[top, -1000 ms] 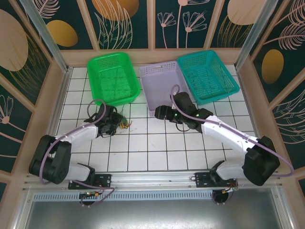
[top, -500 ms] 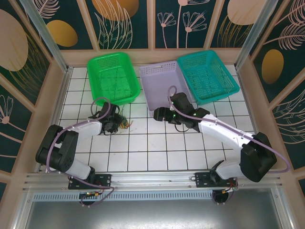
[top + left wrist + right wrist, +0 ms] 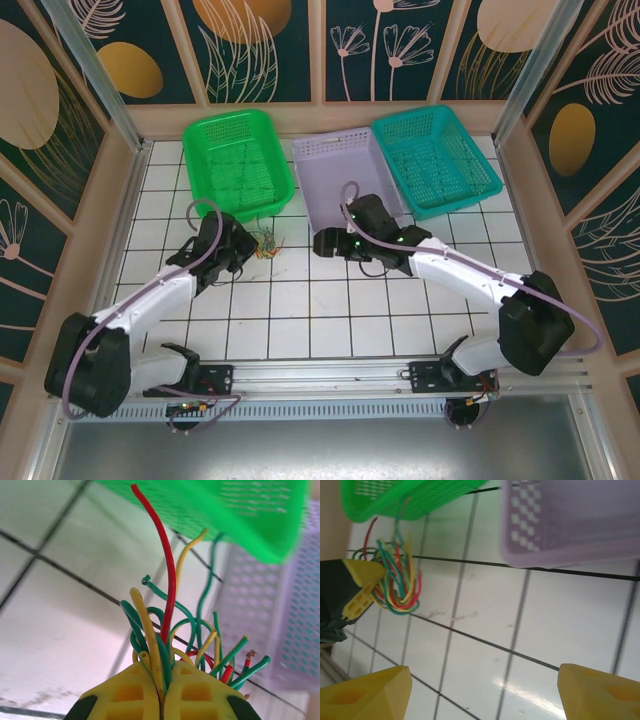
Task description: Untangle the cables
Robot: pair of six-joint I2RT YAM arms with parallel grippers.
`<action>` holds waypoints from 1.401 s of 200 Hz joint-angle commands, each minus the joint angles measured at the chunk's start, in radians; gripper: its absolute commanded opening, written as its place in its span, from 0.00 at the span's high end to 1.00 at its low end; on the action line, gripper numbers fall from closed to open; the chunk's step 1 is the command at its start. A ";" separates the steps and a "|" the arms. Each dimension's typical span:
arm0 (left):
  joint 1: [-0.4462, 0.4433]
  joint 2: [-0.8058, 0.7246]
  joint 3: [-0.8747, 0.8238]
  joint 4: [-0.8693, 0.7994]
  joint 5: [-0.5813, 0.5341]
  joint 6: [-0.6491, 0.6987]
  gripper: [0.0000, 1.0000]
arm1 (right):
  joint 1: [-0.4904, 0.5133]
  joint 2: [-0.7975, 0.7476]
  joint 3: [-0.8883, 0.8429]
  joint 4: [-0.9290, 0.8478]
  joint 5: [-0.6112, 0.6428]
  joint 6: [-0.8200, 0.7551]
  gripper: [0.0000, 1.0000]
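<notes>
The cables (image 3: 268, 245), a small bunch of green, red and yellow wires, hang just in front of the green basket (image 3: 238, 160). My left gripper (image 3: 252, 250) is shut on the bunch. In the left wrist view the yellow pads (image 3: 200, 690) pinch several green and yellow cables (image 3: 165, 630), and loose ends fan upward. My right gripper (image 3: 322, 243) stands open a tile-width to the right of the bunch, nothing between its fingers. The right wrist view shows its wide-apart fingertips (image 3: 365, 695) and, beyond them, the looped cables (image 3: 397, 585) held by the left gripper's fingers (image 3: 362, 582).
A lilac basket (image 3: 345, 180) and a teal basket (image 3: 435, 160) stand at the back, right of the green one. The lilac basket's wall (image 3: 570, 525) is close behind my right gripper. White tiled table (image 3: 320, 310) stretches between the arms.
My left gripper has closed on the cables and lifted them slightly. My right gripper has crept left toward the bunch, still open.
</notes>
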 commanded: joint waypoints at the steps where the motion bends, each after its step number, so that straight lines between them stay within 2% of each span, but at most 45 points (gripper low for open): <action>1: -0.022 -0.029 0.054 -0.003 0.140 0.092 1.00 | 0.035 0.035 0.066 0.108 -0.064 -0.013 0.23; 28: -0.028 -0.034 0.090 0.033 0.212 0.088 1.00 | 0.044 0.074 0.102 0.169 -0.108 0.005 0.22; 60: -0.045 -0.032 0.125 0.031 0.226 0.092 1.00 | 0.047 0.146 0.172 0.130 -0.113 0.048 0.23; 113: -0.081 -0.052 0.156 0.045 0.228 0.089 1.00 | 0.056 0.208 0.208 0.198 -0.130 0.293 0.24; 134: -0.092 -0.062 0.158 0.089 0.228 0.071 1.00 | 0.051 0.224 0.207 0.217 -0.139 0.397 0.30; 156: -0.107 -0.072 0.163 0.124 0.220 0.060 1.00 | 0.037 0.221 0.201 0.233 -0.140 0.484 0.42; 192: -0.130 -0.099 0.148 0.225 0.205 0.029 1.00 | 0.004 0.216 0.189 0.251 -0.156 0.640 0.65; 217: -0.142 -0.101 0.155 0.282 0.215 0.019 1.00 | 0.002 0.208 0.192 0.250 -0.138 0.692 0.71; 230: -0.147 -0.102 0.168 0.286 0.216 0.029 1.00 | 0.002 0.197 0.189 0.236 -0.119 0.709 0.80; 248: -0.150 -0.129 0.167 0.304 0.196 0.043 1.00 | -0.005 0.160 0.156 0.222 -0.091 0.764 0.99; 280: -0.154 -0.215 0.110 0.435 0.165 0.063 1.00 | -0.044 0.057 -0.001 0.340 -0.092 0.985 1.00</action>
